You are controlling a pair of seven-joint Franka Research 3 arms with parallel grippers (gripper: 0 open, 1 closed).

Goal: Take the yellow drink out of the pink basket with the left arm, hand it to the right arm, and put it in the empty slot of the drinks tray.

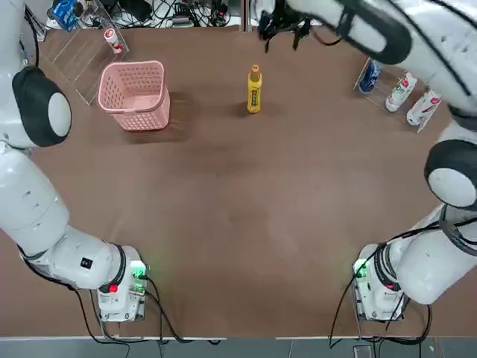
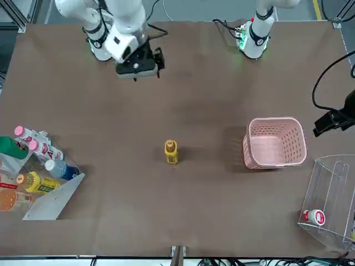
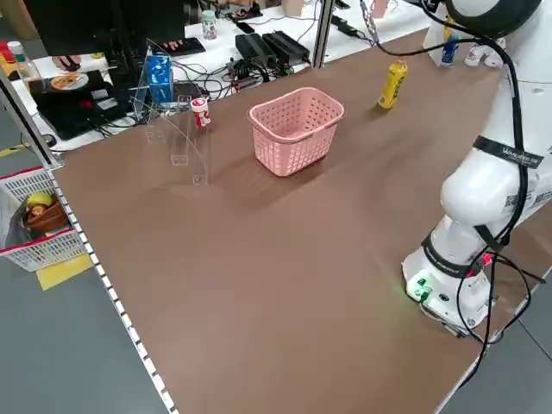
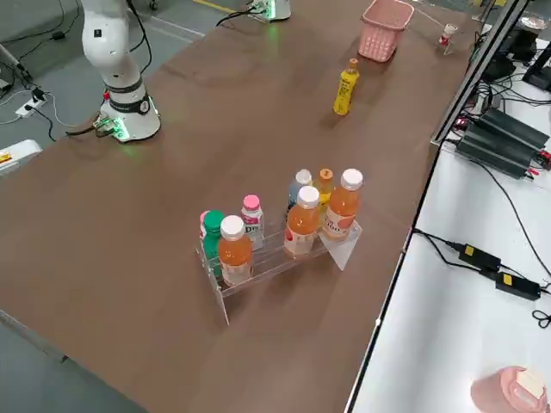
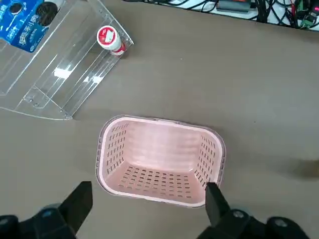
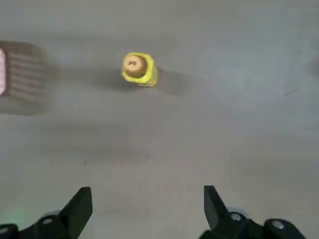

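Yellow drink bottle with the orange cap [image 1: 254, 91] is out of my pink perforated plastic basket [image 1: 135, 95], standing on the table. Both claws, left [image 5: 149, 196] by the basket and right [image 6: 148, 199] near the bottle, are spread, empty. Tray drop's left.

The table [image 1: 216, 224] is surfaced in smooth, matt brown. Perforated pink plastic is seen in the basket [image 5: 159, 162], clear glossy plastic in the rack [image 5: 65, 64], shiny plastic in the bottles [image 4: 303, 225].

A clear acrylic rack [image 5: 60, 69] stands near a table corner, holding a blue snack packet [image 5: 25, 22] and a white-and-red container [image 5: 111, 41]. Beyond the table, black cables [image 4: 516, 206] run around dark power boxes [image 4: 502, 140] on a white surface [image 4: 430, 327].
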